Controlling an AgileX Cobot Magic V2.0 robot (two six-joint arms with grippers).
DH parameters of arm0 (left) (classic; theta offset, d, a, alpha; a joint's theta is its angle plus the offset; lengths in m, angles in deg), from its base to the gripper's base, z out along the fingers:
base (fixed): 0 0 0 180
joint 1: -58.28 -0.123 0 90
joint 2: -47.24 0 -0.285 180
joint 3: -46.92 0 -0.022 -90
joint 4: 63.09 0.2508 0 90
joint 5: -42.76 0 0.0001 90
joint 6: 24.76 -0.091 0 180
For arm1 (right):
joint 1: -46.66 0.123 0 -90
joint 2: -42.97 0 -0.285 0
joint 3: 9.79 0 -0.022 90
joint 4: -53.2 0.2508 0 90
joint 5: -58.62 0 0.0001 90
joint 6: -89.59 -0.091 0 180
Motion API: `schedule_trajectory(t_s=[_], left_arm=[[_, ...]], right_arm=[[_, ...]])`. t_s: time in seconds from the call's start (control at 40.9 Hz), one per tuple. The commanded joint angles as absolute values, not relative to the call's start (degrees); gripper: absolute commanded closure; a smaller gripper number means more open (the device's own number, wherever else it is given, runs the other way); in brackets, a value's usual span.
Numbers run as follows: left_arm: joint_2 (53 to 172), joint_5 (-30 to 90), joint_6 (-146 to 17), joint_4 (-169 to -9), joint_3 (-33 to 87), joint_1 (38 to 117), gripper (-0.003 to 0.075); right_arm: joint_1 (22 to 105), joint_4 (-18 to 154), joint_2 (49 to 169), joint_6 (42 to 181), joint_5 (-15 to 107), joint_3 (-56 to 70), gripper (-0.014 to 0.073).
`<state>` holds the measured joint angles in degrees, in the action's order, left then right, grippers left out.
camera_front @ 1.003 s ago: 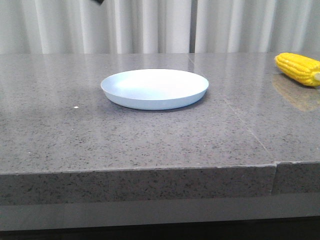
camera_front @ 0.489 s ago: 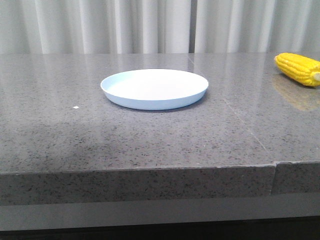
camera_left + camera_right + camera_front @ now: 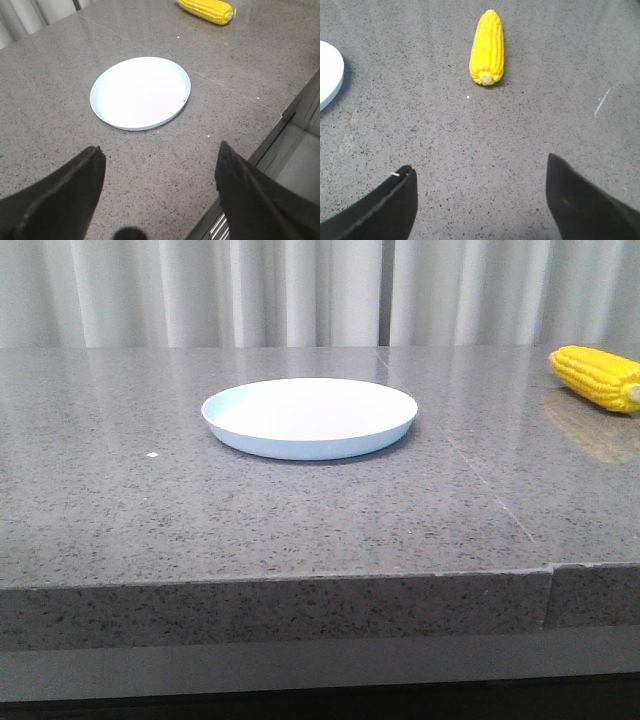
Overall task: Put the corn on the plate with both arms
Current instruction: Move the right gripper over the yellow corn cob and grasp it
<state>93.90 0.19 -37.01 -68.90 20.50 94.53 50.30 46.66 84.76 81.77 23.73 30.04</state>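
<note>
While both arms hang above the speckled grey stone table (image 3: 300, 520), the bright yellow corn cob (image 3: 598, 378) lies at its far right edge, well apart from the round, very pale blue shallow plate (image 3: 309, 418) near the middle, which holds nothing. Left gripper (image 3: 159, 165) stands part open and right gripper (image 3: 479, 185) open, both grasping nothing

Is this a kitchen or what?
Maybe a kitchen-like test setup: a speckled grey stone counter, pale curtains behind it, and just a plate and a corn cob laid out.
</note>
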Motion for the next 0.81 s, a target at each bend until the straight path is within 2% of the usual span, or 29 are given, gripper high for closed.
schedule_trajectory(t_s=[0.0, 0.293, 0.782], left_arm=[[93.8, 4.4, -36.4, -69.2, 21.9, 94.5, 0.0258], [93.8, 4.4, -36.4, -69.2, 21.9, 94.5, 0.0258], [93.8, 4.4, -36.4, -69.2, 21.9, 94.5, 0.0258]], right_arm=[[50.0, 46.7, 85.4, 82.3, 28.8, 28.3, 0.0032], [50.2, 46.7, 96.8, 82.3, 19.3, 18.5, 0.0032], [47.1, 49.4, 131.1, 82.3, 13.0, -8.1, 0.0032]])
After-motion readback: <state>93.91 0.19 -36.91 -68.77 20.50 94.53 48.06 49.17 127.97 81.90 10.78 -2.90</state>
